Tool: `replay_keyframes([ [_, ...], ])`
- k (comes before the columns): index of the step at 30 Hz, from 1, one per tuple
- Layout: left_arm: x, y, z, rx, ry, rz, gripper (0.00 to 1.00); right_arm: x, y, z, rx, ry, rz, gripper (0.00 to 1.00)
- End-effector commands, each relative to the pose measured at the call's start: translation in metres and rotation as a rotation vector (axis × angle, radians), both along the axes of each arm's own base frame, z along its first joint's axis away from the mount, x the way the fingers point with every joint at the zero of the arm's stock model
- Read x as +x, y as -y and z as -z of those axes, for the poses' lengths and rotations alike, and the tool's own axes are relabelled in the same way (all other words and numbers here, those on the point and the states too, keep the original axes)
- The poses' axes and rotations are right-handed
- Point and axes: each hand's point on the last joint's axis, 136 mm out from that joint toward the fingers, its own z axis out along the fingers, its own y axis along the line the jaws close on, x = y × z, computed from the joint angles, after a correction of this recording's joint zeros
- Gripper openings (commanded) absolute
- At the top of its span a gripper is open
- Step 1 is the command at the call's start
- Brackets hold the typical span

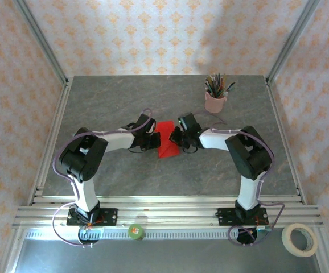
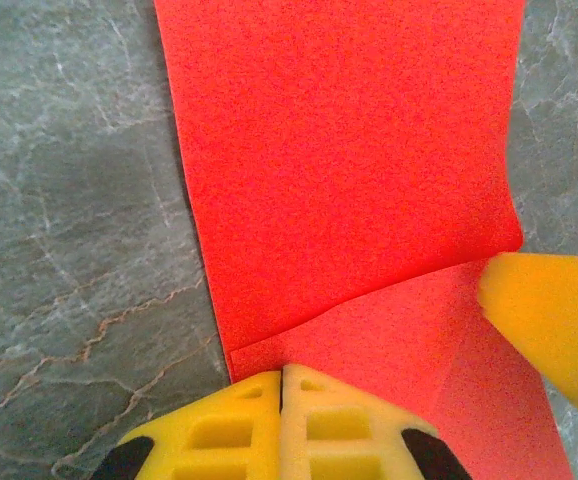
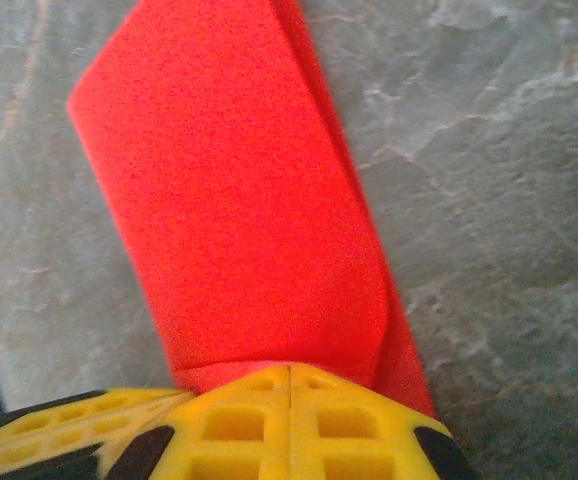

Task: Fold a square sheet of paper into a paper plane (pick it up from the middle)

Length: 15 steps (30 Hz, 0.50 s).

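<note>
Top external: pencil cup [image 1: 215,101] behind square sheet of paper [image 1: 167,145]; wrist views: fold, left gripper [image 2: 281,375], right gripper [image 3: 289,372] both clenched.

The 2 arms crowd the middle of the table [image 1: 124,96]. The left gripper [image 1: 153,140] and the right gripper [image 1: 176,136], both with jaws closed, face each other across the red sheet of paper [image 1: 168,145], with only the sheet's width between them. In the left wrist view a right fingertip [image 2: 544,320] sits at the sheet's edge. The left elbow [image 1: 85,153] and right elbow [image 1: 250,151] stand toward the table's sides. The far half is open grey stone, save 1 pink pencil cup [image 1: 215,101] (pencils bristling upward) at the far right, near the right gripper. Frame posts [image 1: 45,44] and papered walls [image 1: 153,34] close 3 sides.
</note>
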Motion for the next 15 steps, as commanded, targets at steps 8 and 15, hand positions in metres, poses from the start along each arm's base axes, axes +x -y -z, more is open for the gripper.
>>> replay_keyframes([
  [8, -0.047, -0.042, 0.062, 0.213, -0.218, -0.001, 0.0, 0.019, 0.069, 0.016, -0.183, -0.01, 0.266, 0.0],
  [15, -0.04, -0.038, 0.058, 0.21, -0.202, 0.013, 0.0, 0.028, 0.065, -0.022, -0.119, 0.077, 0.249, 0.0],
])
